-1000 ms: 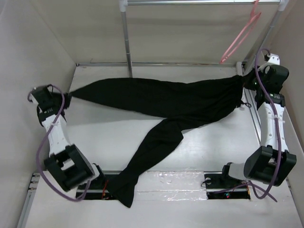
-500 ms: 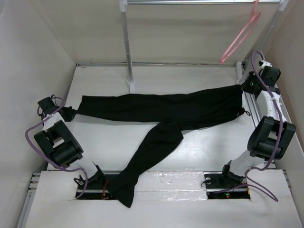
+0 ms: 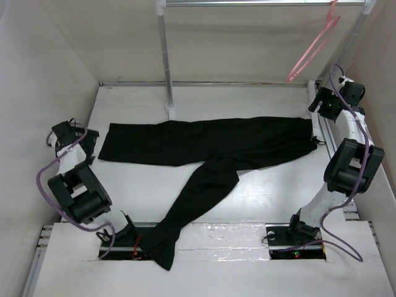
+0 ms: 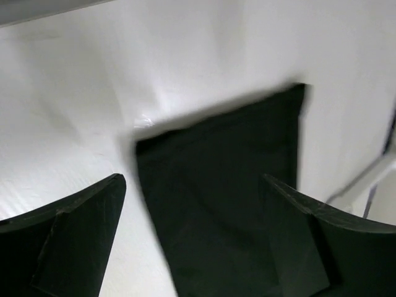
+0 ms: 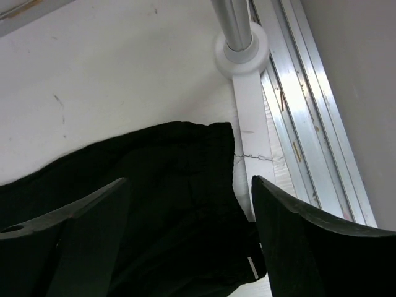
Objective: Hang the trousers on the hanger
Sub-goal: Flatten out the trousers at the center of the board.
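- since the one pair of trousers lies flat on the table, one leg straight and the other bent away, the laying-out step looks unfinished and the hanger step not yet begun.
- two silver rack poles stand beyond the trousers.
- one pink hanger hangs beyond the trousers' waistband end, well apart from them.
- two grippers: left gripper wide and empty over the trousers' cuff end, right gripper wide and empty over the waistband; next, i judge, one must lay the bent leg straight with the other.
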`<state>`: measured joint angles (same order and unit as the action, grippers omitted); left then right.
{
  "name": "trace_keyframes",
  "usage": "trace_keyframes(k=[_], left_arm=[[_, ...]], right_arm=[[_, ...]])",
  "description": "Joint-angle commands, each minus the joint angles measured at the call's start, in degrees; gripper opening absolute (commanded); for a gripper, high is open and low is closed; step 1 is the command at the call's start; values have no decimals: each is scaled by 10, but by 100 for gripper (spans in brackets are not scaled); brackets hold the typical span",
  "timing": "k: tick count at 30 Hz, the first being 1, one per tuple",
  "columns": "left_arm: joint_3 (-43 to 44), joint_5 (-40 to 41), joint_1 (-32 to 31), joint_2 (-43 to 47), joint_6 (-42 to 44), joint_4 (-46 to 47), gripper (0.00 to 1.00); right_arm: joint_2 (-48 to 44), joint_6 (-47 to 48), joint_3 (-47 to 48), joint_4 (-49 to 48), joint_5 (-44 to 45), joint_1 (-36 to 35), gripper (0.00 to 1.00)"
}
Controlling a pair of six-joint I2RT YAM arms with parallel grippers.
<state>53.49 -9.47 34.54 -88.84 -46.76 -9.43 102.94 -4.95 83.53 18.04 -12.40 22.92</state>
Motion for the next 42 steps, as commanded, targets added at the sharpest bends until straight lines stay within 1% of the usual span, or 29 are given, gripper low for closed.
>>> trace_keyframes(k=[1, 3, 5, 6, 7, 8, 9, 13, 14, 16, 19, 20, 22, 23, 24, 25, 26, 27, 28, 29, 31, 32, 34, 35, 36, 38, 39, 41, 42], left_arm=[[71, 41, -71, 74, 26, 14, 85], [106, 65, -143, 58, 31, -9, 85], [113, 71, -182, 28, 26, -17, 85], [113, 72, -212, 18, 25, -15, 85], [111, 74, -225, -2, 25, -10, 84], [110, 74, -235, -13, 27, 2, 84], [122, 71, -241, -32, 28, 1, 84], [188, 45, -252, -162, 40, -18, 83], [202, 45, -252, -185, 40, -39, 82], [232, 54, -252, -222, 41, -49, 80], [242, 74, -247, -244, 43, -28, 80], [247, 69, -235, -255, 41, -24, 80], [291, 61, -222, -301, 27, -37, 80], [311, 73, -222, -311, 31, -55, 80], [343, 69, -222, -330, 35, -65, 80], [360, 69, -222, -337, 35, -65, 80], [377, 71, -222, -344, 36, -83, 80], [399, 73, -222, -346, 38, -88, 80], [406, 75, -222, -346, 39, -88, 80], [412, 74, -222, -346, 38, -95, 80], [422, 59, -222, -326, 35, -103, 81], [398, 41, -227, -288, 27, -94, 82], [357, 19, -236, -236, 23, -57, 83], [335, 11, -243, -206, 23, -47, 84], [294, 14, -250, -143, 26, -42, 84], [253, 11, -262, -80, 27, -24, 84], [210, 10, -270, -15, 26, -18, 85], [174, 3, -282, 49, 24, -6, 85], [143, 2, -282, 108, 23, -6, 85]], right_arm=[[-39, 0, 39, -5, -9, 4, 84], [-81, 0, 27, 1, -10, -12, 88], [-116, 1, -21, -10, -14, -18, 90], [-139, 1, -43, -16, -18, -29, 83], [-185, 2, -96, -23, -24, -47, 66], [-208, 2, -125, -32, -29, -60, 22], [-231, -1, -153, -35, -29, -78, 2], [-326, 20, -263, -35, -32, -181, 0], [-358, 29, -287, 1, -29, -203, 0], [-395, 42, -310, 34, -32, -210, 0], [-471, 69, -371, 85, -62, -222, 20], [-487, 69, -386, 103, -74, -222, 29], [-512, 65, -419, 127, -79, -241, 36], [-520, 61, -429, 132, -88, -251, 44], [-527, 57, -445, 129, -115, -276, 52], [-525, 57, -448, 129, -115, -291, 52], [-521, 57, -447, 138, -140, -312, 60], [-514, 63, -444, 144, -151, -335, 63], [-499, 68, -434, 151, -158, -394, 66], [-491, 68, -430, 157, -170, -427, 74], [-474, 62, -429, 149, -169, -489, 80], [-455, 33, -441, 113, -161, -544, 85], [-430, 3, -458, 30, -162, -587, 92], [-396, -9, -468, -2, -170, -621, 93], [-376, -20, -463, -26, -179, -639, 94], [-314, -1, -426, -22, -159, -704, 95], [-295, 29, -374, -12, -142, -728, 96], [-256, 68, -324, 16, -107, -769, 95], [-224, 101, -285, 19, -98, -810, 95]])
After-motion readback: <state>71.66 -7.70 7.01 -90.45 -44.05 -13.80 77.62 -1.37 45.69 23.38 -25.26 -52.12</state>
